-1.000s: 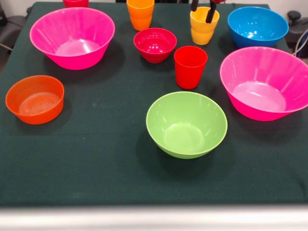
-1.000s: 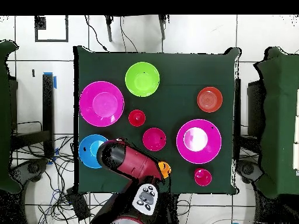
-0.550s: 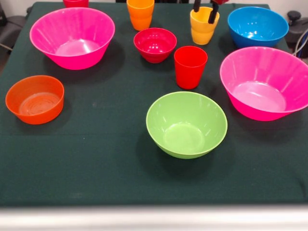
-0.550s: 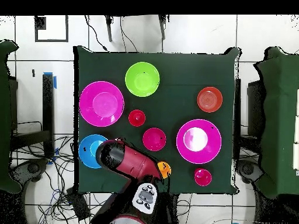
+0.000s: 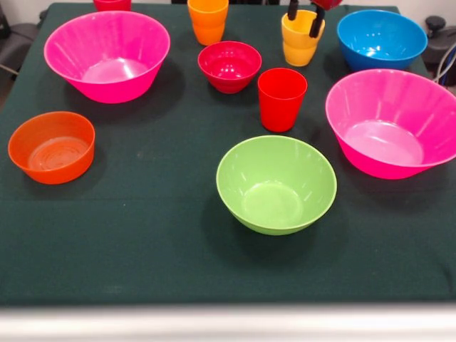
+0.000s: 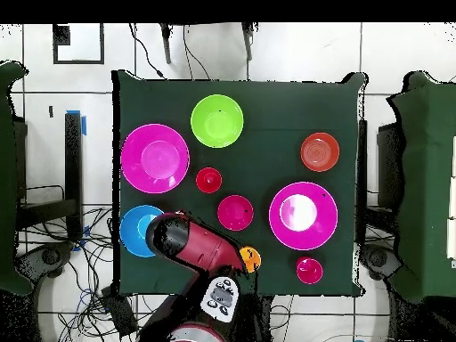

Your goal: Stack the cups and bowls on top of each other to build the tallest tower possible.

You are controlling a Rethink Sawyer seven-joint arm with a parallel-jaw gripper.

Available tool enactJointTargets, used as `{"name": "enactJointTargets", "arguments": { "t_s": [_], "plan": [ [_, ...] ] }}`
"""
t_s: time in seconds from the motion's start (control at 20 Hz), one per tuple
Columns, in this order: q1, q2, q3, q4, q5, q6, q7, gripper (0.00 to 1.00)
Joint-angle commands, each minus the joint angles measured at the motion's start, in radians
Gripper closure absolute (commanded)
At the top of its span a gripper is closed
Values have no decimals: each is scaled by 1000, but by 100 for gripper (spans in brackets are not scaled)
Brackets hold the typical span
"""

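Glossy tapered yellow cup (image 5: pixel 301 38), tool (image 5: pixel 304 19) astride

Cups (image 5: pixel 282 98) and bowls (image 5: pixel 276 184) upright, apart on table; yellow cup (image 5: pixel 301 39) single; no tower.

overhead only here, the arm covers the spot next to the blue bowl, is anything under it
Observer: Yes, a yellow cup stands upright there, beside the blue bowl.
Operator: is the gripper on it
Observer: The gripper is open, its two black fingers apart at the cup's mouth. I can't tell whether either touches the rim.
Operator: small red circle between the lime bowl and the crimson one, cup or bowl
Observer: A tall red cup, upright, mouth up, standing alone on the cloth.
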Motion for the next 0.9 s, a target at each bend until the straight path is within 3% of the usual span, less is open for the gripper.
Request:
{"name": "enactJointTargets", "arguments": {
  "t_s": [0.05, 0.9],
  "plan": [
    [-6, 73, 128, -63, 32, -79, 174, 0],
    [8, 158, 133, -110, 50, -144, 193, 0]
  ]
}}
